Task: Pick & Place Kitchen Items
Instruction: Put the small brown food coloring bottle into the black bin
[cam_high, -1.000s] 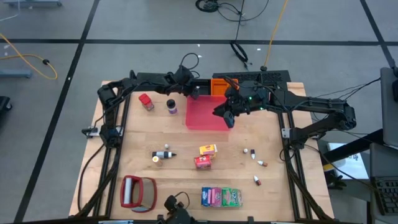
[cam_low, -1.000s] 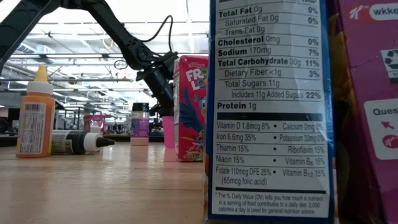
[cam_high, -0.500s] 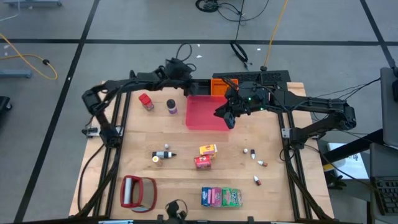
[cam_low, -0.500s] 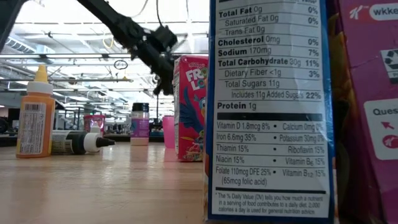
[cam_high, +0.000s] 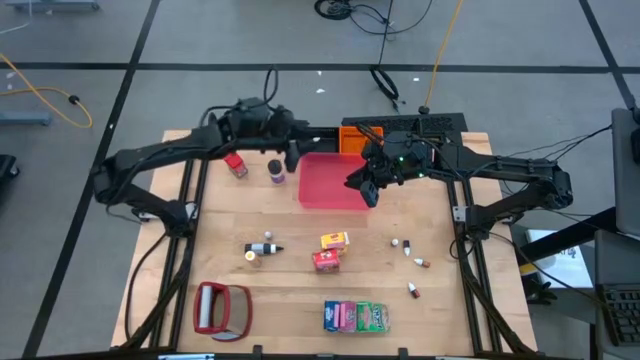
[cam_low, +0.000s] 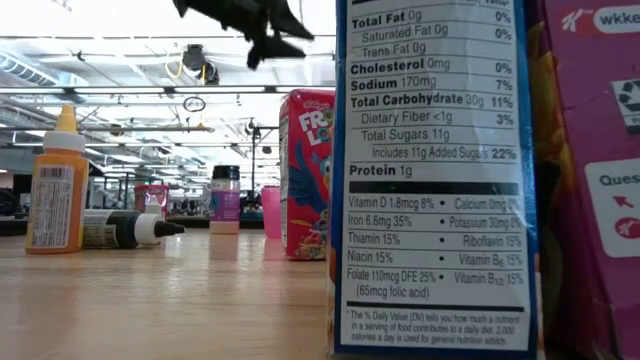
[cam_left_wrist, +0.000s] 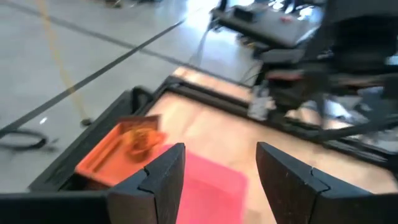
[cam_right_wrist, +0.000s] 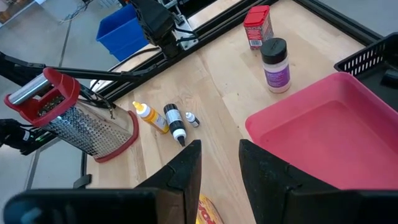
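Left claw (cam_high: 292, 158) sits raised over the far side of the tabletop (cam_high: 300, 290), at the 9 o'clock edge of the red tray (cam_high: 333, 181) and just off the purple jar (cam_high: 275, 171); fingers (cam_left_wrist: 163, 180) parted, nothing between them, pink tray floor visible through the gap in the left wrist view. Left arm reaches in from the 9 o'clock side, elbow out past the tabletop edge, forearm running toward 3 o'clock, wrist high enough that the low view only catches it at the top of the picture. Right claw (cam_high: 368, 190) hangs over the tray's 3 o'clock edge, arm folded in from the 3 o'clock side; fingers (cam_right_wrist: 186, 165) close together with a narrow gap, nothing gripped. Small red container (cam_high: 235, 163) is at 9 o'clock from the jar, near it. Mid-tabletop: yellow bottle (cam_high: 252, 255) and dark bottle (cam_high: 268, 247) touching or nearly so, then the yellow carton (cam_high: 334, 240) and red carton (cam_high: 326, 260) just beside each other toward 3 o'clock. Tiny bottles (cam_high: 408, 247) are scattered further toward 3 o'clock. Pink, green and blue packets (cam_high: 356, 317) stand in a row at the near edge, 6 o'clock. Grater (cam_high: 222, 309) lies at 7 o'clock.
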